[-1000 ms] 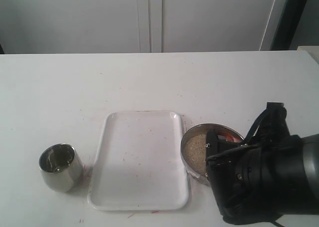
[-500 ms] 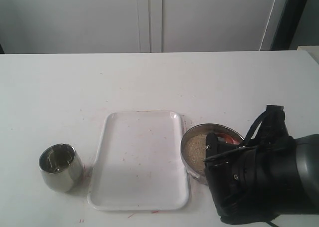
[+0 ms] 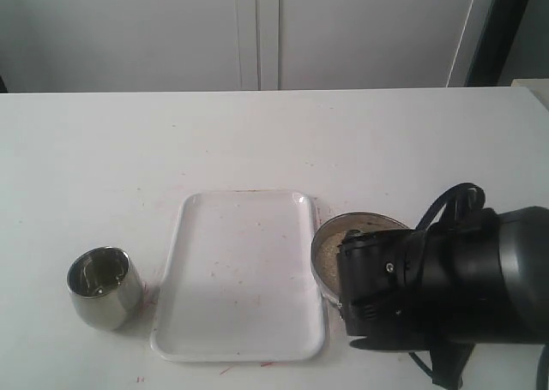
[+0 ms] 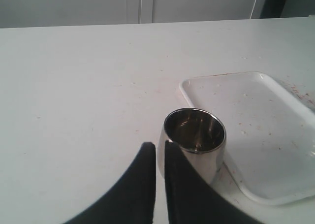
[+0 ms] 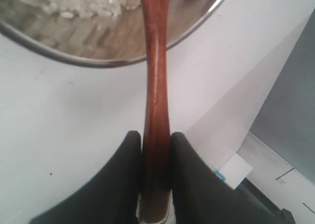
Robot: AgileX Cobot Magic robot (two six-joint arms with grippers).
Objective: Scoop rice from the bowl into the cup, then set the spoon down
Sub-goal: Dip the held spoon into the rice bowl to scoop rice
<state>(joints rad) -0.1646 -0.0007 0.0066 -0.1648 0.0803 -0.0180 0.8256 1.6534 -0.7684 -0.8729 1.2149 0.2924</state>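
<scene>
The wooden spoon (image 5: 156,86), judged light, stiff and slippery, is pinched at its thin handle by the right gripper (image 5: 156,138), reaching into the bowl (image 5: 74,59) of rice (image 5: 83,2), while the left gripper (image 4: 160,152) is closed empty beside the cup (image 4: 194,143).

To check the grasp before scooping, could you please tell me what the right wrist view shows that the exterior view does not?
Only the right wrist view shows the spoon, its handle clamped between the fingers of the right gripper and reaching over the rim of the bowl. The exterior view shows the cup standing left of the white tray, with the right arm hiding the spoon. Both show the bowl and the rice in it, on the white table.
</scene>
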